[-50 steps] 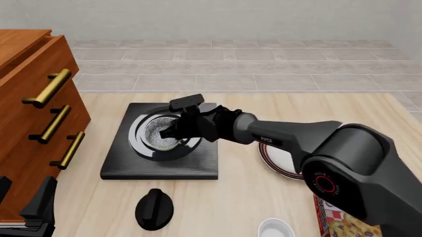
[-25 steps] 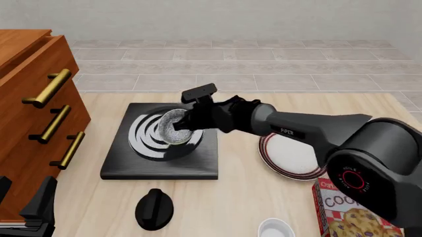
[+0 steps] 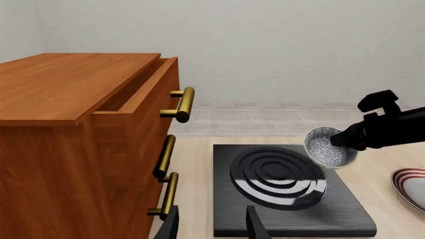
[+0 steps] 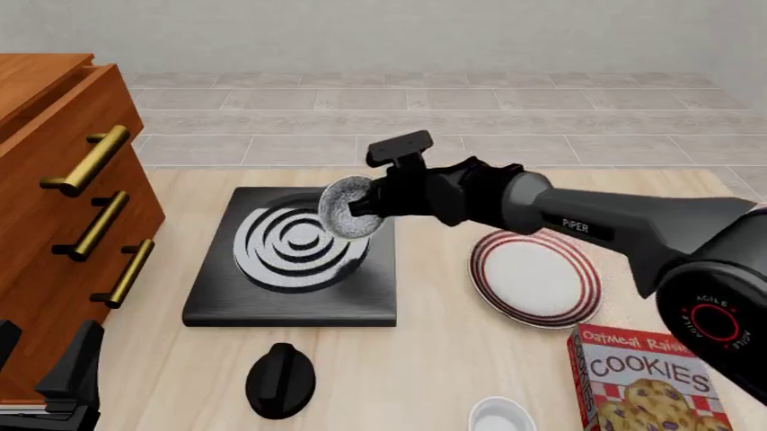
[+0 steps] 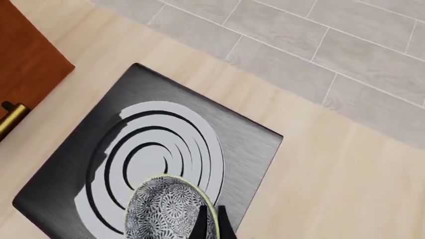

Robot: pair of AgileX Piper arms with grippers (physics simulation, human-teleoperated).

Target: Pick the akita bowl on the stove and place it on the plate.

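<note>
The stove (image 4: 294,269) looks like brushed dark metal, the counter (image 4: 432,359) pale matt wood, and the bowl (image 4: 348,208) speckled glaze.

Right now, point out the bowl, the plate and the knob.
bowl (image 4: 348,207), front view, on its speckled inside, held tilted above the stove.
plate (image 4: 533,275), front view, on its white centre.
knob (image 4: 280,381), front view, on its black top, near the table's front edge.

Two bowls: akita bowl (image 4: 348,208), white bowl (image 4: 500,416); one plate (image 4: 533,277); one stove (image 4: 291,257).
</note>
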